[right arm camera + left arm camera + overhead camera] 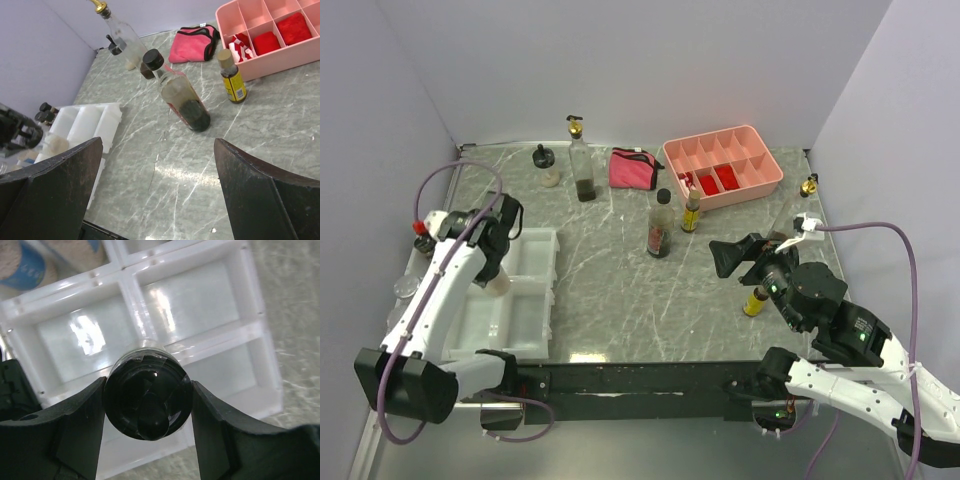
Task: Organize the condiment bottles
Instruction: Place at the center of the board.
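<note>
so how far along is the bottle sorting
Partly done: the white tray already holds some jars and bottles, and its other compartments look empty. The left gripper holds a black-lidded jar above it; the right gripper is open and empty. Left standing on the table: a gold-topped bottle, a black-capped bottle, a small yellow-labelled bottle and others.

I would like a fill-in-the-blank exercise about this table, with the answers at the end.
The left hand grips a jar whose lid is ____.
Beneath it lies a divided tray of ____ colour.
The right hand is ____.
The red items sit in a back tray coloured ____.
Answers: black, white, open, pink.
</note>
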Action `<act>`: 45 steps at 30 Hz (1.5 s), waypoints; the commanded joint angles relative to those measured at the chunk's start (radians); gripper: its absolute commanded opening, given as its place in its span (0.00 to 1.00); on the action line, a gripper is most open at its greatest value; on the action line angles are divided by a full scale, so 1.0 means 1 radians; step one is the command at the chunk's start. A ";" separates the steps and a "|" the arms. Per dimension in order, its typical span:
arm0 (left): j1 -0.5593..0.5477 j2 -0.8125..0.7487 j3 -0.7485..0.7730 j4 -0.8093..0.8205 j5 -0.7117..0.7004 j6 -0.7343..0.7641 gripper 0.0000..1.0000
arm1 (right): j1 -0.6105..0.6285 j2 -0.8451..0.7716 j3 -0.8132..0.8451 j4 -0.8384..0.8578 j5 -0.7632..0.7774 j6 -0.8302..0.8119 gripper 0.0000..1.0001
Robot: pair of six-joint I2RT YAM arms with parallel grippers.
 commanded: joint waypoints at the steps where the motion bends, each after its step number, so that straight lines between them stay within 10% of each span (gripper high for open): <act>1: 0.011 -0.119 -0.050 -0.060 -0.036 -0.099 0.01 | -0.006 0.000 -0.009 0.035 0.007 -0.003 1.00; 25: 0.126 -0.132 -0.265 -0.060 -0.122 -0.200 0.01 | -0.004 0.064 0.025 0.032 -0.039 -0.001 1.00; 45: 0.131 -0.267 -0.399 -0.060 -0.104 -0.350 0.32 | -0.006 0.152 0.075 0.005 -0.045 -0.052 1.00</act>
